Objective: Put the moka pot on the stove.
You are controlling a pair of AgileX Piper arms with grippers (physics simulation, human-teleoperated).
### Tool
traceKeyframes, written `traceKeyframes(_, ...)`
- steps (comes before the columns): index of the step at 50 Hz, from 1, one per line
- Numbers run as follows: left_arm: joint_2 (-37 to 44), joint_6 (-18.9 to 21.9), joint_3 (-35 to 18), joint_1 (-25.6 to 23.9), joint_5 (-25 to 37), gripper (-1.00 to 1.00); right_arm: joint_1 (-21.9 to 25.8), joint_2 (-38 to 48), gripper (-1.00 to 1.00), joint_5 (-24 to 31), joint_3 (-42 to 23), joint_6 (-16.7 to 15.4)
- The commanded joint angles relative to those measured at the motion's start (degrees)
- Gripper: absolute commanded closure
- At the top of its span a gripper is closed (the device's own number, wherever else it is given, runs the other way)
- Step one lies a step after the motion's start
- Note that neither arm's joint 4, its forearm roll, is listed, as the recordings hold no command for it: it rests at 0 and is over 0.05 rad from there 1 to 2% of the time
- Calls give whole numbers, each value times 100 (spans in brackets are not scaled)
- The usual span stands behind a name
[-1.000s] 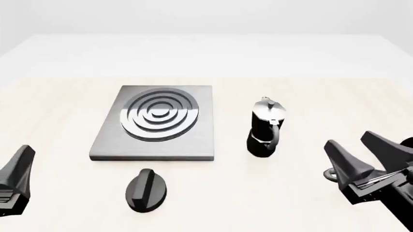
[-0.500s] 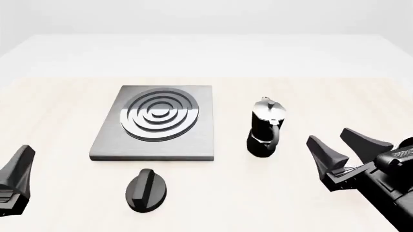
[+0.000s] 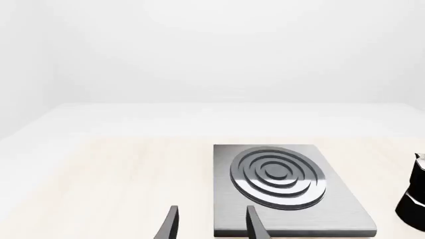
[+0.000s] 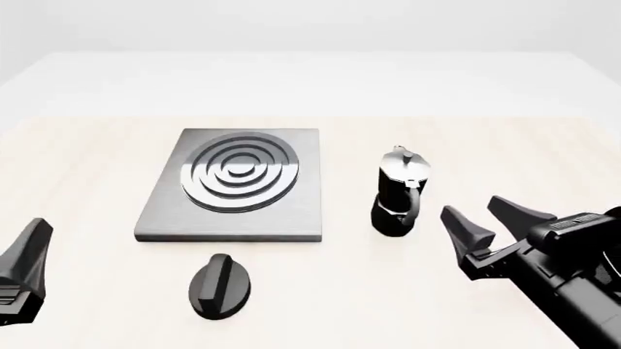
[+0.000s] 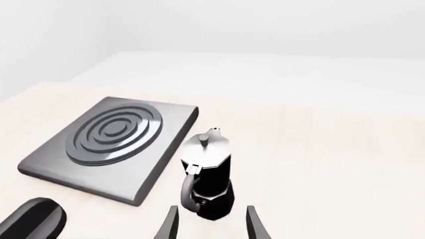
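Right gripper [image 4: 485, 215], jaws apart, near moka pot [image 4: 396, 192]; knob [image 4: 219, 286] aside.

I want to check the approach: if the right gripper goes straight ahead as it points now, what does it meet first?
Most likely the moka pot, handle side first: it stands between the open fingers of the right gripper. Depth is unclear.

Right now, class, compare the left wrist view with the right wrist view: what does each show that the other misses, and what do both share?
Only the left wrist view shows the left gripper, open, near the stove's front edge. Only the right wrist view shows the right gripper, open, just short of the coffee pot, the pot whole with its silver lid and curved handle, and the black knob. Both show the stove and the coffee pot, though the left cuts the pot off at the frame edge.
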Motion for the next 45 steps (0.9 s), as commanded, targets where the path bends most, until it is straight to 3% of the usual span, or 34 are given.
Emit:
traceKeyframes(1,0,0,0,0,0,-100,60,792,-100,-699,-1,48)
traceKeyframes(16,0,0,0,0,0,-100,181,1451,-100,-1163,-108,120)
traceKeyframes(45,0,0,0,0,0,-100,288,1992,-100,-1237,-519,171)
